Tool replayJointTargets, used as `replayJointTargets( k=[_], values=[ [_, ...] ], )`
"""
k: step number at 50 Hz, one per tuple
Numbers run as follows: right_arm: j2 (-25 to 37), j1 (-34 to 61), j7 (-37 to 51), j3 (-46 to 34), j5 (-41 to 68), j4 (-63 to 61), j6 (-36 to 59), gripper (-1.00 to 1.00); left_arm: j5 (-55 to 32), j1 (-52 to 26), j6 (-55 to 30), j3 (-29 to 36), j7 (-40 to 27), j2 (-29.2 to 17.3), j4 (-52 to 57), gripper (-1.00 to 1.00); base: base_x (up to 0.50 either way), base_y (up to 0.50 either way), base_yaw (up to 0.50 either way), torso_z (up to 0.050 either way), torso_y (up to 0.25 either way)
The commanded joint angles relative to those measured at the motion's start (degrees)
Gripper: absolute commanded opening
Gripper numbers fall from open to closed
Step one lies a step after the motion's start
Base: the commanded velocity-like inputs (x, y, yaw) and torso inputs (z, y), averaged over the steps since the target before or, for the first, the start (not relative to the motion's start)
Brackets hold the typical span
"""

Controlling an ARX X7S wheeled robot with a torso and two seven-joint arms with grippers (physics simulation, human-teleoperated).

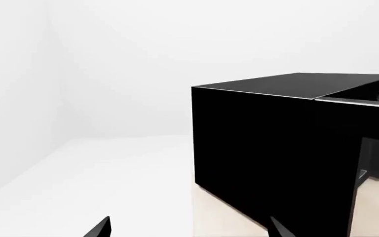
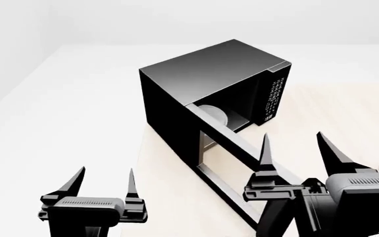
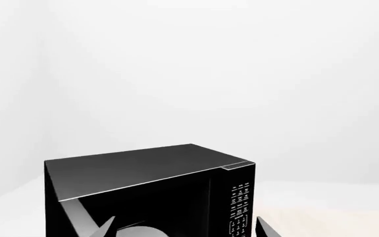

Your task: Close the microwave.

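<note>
**Microwave door stands wide open, both grippers empty**

The microwave (image 2: 206,81) sits at the far left corner of the tabletop (image 2: 170,197), its left side close to the left edge. Its door (image 2: 226,163) is swung fully out on the left-hand hinge and reaches back toward the near edge, ending just left of the right gripper (image 2: 293,148).

Handling is likely simple: the body looks heavy and rigid enough to stay put, while the door is a stiff hinged panel that should swing with a light push. No grasp seems needed. The best contact is probably the door's outer face near its free end, far from the hinge, pushed toward the cavity (the handle cannot be made out in these views, so aiming for it would be guesswork).

The microwave is a large matte black box with thin pale edging along the top. A keypad panel (image 2: 273,98) with white markings runs down the right of its front, and a white turntable plate (image 2: 212,114) shows inside the open cavity.

The left gripper (image 2: 104,180) hovers off the left edge with fingers spread wide, holding nothing. The right gripper is likewise spread and empty.
</note>
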Motion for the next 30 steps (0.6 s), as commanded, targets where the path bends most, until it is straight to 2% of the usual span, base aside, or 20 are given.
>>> replayJointTargets(
  k=[1, 18, 30],
  values=[
    [0.90, 1.60, 1.72, 0.32, 1.97, -1.50, 2.86, 1.00, 0.13, -0.01, 0.99, 0.33, -0.05, -0.03, -1.06, 1.00, 0.23, 0.00, 0.00, 0.000, 0.000],
    [2.35, 1.67, 2.95, -0.37, 2.52, -1.21, 1.30, 1.00, 0.53, 0.44, 3.28, 0.87, -0.04, -0.10, -2.89, 1.00, 0.00, 0.00, 0.00, 0.000, 0.000],
    [3.53, 5.75, 4.52, -2.37, 4.62, -2.64, 5.10, 1.00, 0.34, 0.44, 3.38, 1.00, -0.24, -0.36, -2.85, 1.00, 0.00, 0.00, 0.00, 0.000, 0.000]
  ],
)
